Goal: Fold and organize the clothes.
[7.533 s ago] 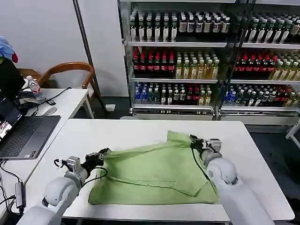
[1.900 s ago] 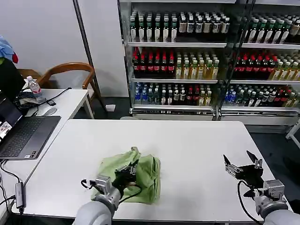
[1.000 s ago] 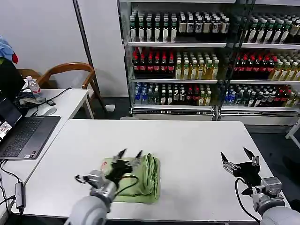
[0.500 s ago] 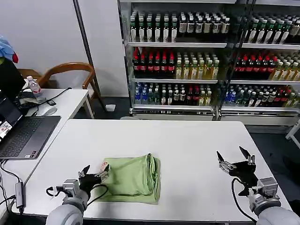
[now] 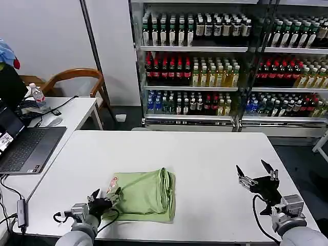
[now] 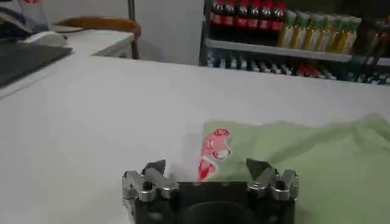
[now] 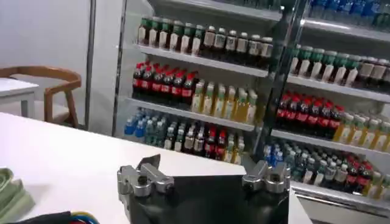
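Folded light green soft-fabric polo shirt (image 5: 143, 195): collar and buttons tucked inside the folds; red-and-white chest print (image 6: 212, 152) too blurred to read, possibly cartoon figures. Left tool (image 5: 105, 197) and right tool (image 5: 255, 174): arms cut off by the lower edge.

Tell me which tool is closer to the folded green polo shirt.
Left. The left tool sits open at the edge of the folded green polo shirt, by its red print. The right tool hangs open well off to the shirt's other side, over bare table.
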`<state>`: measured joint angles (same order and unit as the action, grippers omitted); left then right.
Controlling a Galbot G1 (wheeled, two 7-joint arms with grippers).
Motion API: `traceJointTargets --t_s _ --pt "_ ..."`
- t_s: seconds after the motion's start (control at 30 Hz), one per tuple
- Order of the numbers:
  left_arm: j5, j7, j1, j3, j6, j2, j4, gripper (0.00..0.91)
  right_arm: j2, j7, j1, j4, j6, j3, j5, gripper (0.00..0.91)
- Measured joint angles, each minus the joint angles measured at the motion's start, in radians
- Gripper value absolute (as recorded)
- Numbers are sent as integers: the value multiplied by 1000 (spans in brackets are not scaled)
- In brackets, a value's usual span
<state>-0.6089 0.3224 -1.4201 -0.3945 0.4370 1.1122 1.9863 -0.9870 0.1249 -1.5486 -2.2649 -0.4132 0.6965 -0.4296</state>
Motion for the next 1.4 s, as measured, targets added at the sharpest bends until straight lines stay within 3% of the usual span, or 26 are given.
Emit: traceJointTargets --t_s 0.93,1.17,1.4 --pt "91 -55 -32 47 -70 34 -20 20 -18 3 -3 -3 8 -10 19 907" --pt "114 -126 -51 -48 -33 -3 45 30 -17 1 4 -2 17 -21 29 907" --pt "-19 -144 -70 -249 47 -93 114 30 -9 -3 16 1 27 -36 31 907"
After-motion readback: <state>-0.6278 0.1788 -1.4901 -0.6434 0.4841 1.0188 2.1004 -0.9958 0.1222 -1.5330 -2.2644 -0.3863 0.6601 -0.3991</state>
